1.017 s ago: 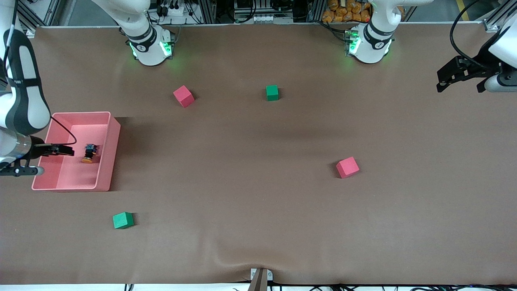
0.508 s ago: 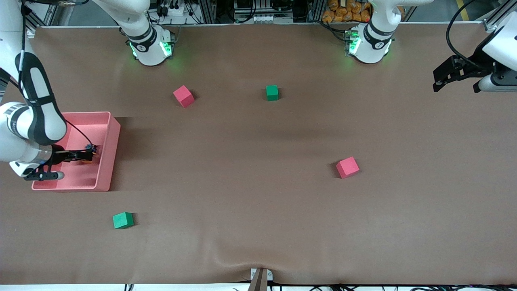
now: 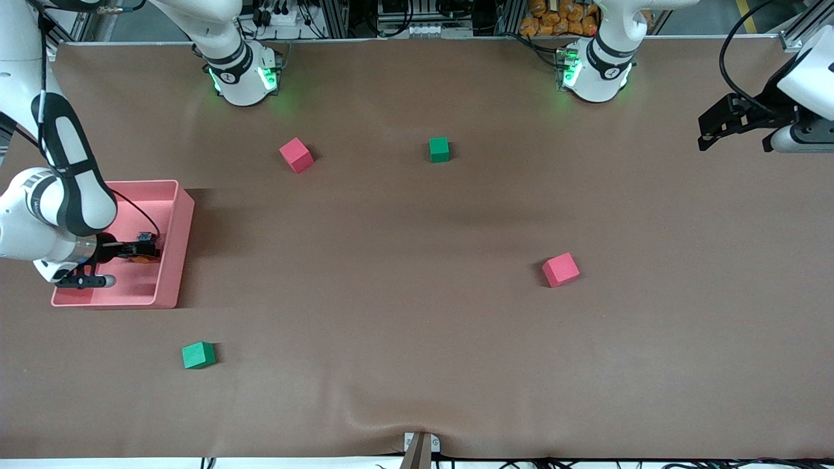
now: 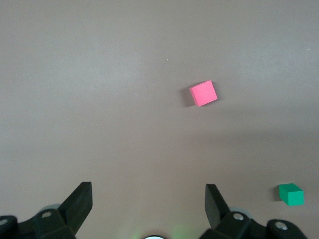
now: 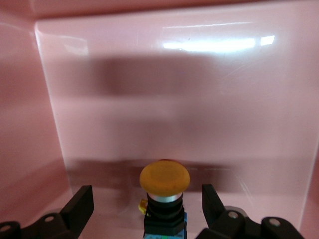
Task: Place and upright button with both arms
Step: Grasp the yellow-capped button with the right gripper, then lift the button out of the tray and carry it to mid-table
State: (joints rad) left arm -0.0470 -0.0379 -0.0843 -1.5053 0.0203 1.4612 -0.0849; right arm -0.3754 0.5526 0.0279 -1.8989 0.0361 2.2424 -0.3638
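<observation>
2 red cubes [image 3: 296,155] [image 3: 560,270], 2 green cubes [image 3: 439,150] [image 3: 198,355], 1 pink bin [image 3: 176,241], 1 button [image 5: 164,191], 2 arms.

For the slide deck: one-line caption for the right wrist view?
Right claw, open, straddles the orange-capped button inside the pink bin.

Button [image 5: 164,199] body cut off by right wrist view's edge; in front view it's mostly hidden under the right gripper [image 3: 140,250] (inside the pink bin [image 3: 176,260]).

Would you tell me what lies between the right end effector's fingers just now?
The button sits between the open right end effector's fingers, inside the pink bin; the right wrist view shows this.
</observation>
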